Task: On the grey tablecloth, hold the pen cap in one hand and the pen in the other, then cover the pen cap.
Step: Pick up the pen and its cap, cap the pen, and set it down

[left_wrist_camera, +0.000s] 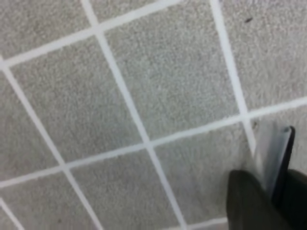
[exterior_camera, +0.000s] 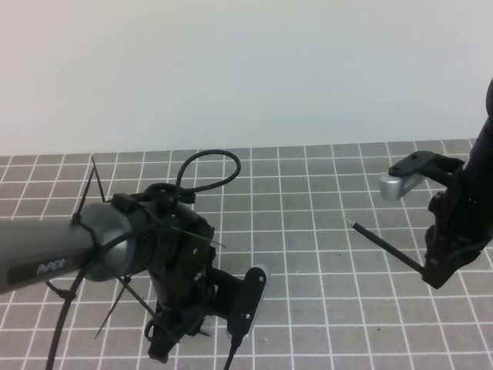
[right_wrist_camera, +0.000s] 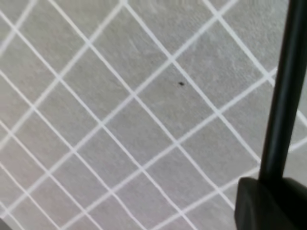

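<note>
The grey tablecloth [exterior_camera: 308,200] with its white grid covers the table. My right gripper [exterior_camera: 430,274] is shut on the back end of the pen [exterior_camera: 385,245] and holds it above the cloth, with the silvery tip pointing up and to the left. In the right wrist view the pen [right_wrist_camera: 285,86] rises as a black rod from the dark finger [right_wrist_camera: 268,201]. My left gripper [exterior_camera: 185,339] points down at the cloth near the front edge. In the left wrist view its fingers [left_wrist_camera: 247,201] are nearly together around a slim black-edged piece, the pen cap [left_wrist_camera: 286,153], just above the cloth [left_wrist_camera: 144,96].
The left arm's thick grey link [exterior_camera: 69,250] and its looping cables [exterior_camera: 208,166] cover the lower left of the cloth. A pale wall [exterior_camera: 246,69] stands behind the table's far edge. Bare cloth lies between the two arms.
</note>
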